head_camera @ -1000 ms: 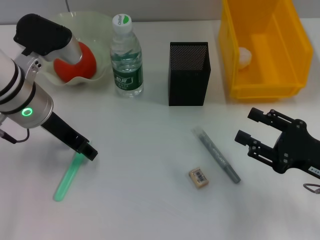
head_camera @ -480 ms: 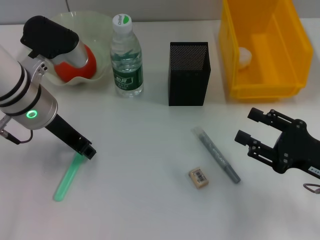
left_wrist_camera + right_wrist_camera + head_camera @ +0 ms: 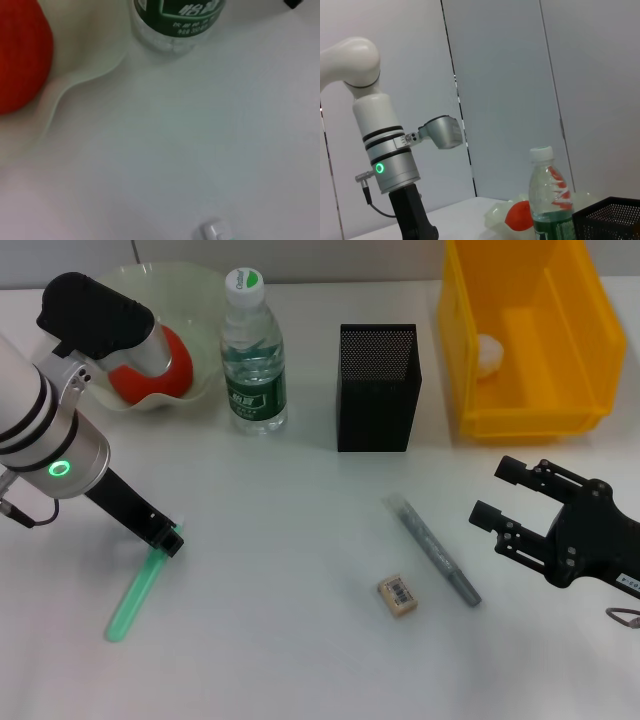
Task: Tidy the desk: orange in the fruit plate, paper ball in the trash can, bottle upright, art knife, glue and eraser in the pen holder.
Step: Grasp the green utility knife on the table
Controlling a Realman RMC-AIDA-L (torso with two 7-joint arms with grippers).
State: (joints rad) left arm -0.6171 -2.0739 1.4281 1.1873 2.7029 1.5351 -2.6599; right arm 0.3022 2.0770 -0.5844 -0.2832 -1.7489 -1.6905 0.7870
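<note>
Left end effector [image 3: 170, 540] has slid onto the glue [image 3: 139, 585] top (grip state unclear); right end effector [image 3: 505, 502] stays spread.

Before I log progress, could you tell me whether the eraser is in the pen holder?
No, the eraser lies on the table beside the art knife.
</note>
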